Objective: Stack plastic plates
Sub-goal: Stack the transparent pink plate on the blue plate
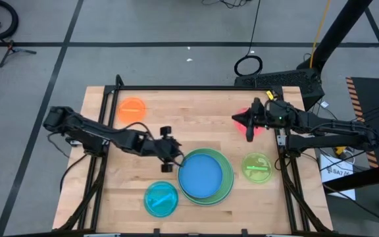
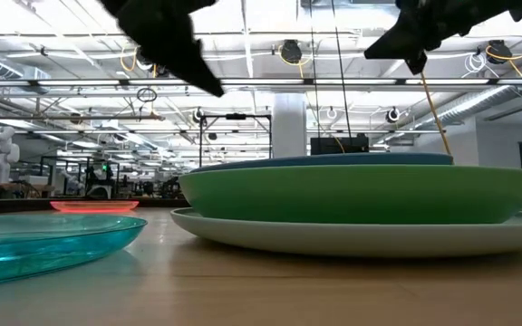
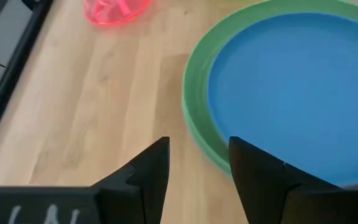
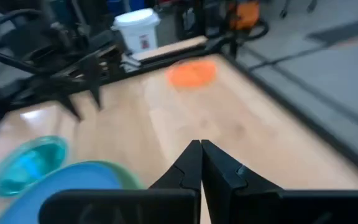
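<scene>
A blue plate (image 1: pixel 201 175) lies on a green plate (image 1: pixel 227 172), which rests on a pale blue plate (image 2: pixel 352 237), mid-table. Flat on the table lie a translucent cyan plate (image 1: pixel 161 199), a lime plate (image 1: pixel 256 168), an orange plate (image 1: pixel 131 108) and a pink plate (image 1: pixel 254 129). No rust-brown plate shows. My left gripper (image 3: pixel 199 142) is open and raised beside the stack's left rim (image 3: pixel 194 118). My right gripper (image 4: pixel 201 143) is shut on nothing and hovers over the pink plate, off the table.
The table's raised dark frame (image 1: pixel 176 87) runs along its far edge and both sides. Bare wood lies between the orange plate and the pink plate. The cyan plate sits close to the stack's near left side.
</scene>
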Controlling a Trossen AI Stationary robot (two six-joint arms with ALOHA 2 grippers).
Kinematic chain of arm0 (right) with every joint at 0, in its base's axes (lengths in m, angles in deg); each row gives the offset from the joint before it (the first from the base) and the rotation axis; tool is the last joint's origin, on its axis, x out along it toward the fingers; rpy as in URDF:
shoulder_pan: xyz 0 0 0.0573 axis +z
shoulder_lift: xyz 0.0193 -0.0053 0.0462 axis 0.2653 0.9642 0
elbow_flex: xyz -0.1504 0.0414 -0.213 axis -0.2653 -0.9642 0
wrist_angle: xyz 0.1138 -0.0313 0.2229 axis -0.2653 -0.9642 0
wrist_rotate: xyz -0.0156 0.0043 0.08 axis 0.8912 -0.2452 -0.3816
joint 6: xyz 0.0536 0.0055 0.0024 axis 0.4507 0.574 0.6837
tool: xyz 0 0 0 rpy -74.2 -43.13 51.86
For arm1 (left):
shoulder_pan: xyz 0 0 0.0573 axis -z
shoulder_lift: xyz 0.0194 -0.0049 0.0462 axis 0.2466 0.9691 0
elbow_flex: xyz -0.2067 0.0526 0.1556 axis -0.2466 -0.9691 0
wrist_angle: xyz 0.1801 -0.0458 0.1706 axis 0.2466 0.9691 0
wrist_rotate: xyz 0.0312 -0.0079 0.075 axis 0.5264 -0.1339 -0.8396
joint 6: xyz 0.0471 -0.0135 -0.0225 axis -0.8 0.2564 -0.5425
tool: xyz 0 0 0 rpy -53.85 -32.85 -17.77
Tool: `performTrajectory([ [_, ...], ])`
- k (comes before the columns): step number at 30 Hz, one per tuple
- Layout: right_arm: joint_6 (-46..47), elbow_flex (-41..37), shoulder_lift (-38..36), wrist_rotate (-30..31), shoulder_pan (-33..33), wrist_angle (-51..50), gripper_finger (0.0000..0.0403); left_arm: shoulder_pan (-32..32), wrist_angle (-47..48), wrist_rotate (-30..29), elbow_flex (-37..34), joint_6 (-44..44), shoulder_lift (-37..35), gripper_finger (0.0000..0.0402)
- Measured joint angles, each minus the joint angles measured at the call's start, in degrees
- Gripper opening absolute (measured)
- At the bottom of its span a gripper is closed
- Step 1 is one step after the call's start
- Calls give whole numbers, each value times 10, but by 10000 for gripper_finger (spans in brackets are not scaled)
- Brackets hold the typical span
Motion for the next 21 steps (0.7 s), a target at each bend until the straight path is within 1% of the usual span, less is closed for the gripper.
performTrajectory([
  [4, 63, 0, 22, -14, 18, -12, 0, -1, -91, -1, -86, -21, -58, 170],
  [6, 93, 0, 37, -15, 31, -12, 0, -1, -138, -1, -113, -38, -77, 170],
  [8, 116, 0, 62, -16, 44, 6, 0, -2, -153, -1, -136, -63, -100, 170],
  [10, 133, 0, 83, -16, 57, 28, 0, -2, -172, -1, -146, -104, -111, 170],
  [15, 145, 0, 141, -19, 75, 106, 0, -20, -179, -1, -153, -217, -160, 170],
  [17, 151, 1, 156, -27, 77, 133, 0, -30, -176, 0, -153, -239, -191, 170],
  [21, 156, 1, 179, -51, 77, 166, 0, -47, -179, 8, -153, -253, -259, 170],
])
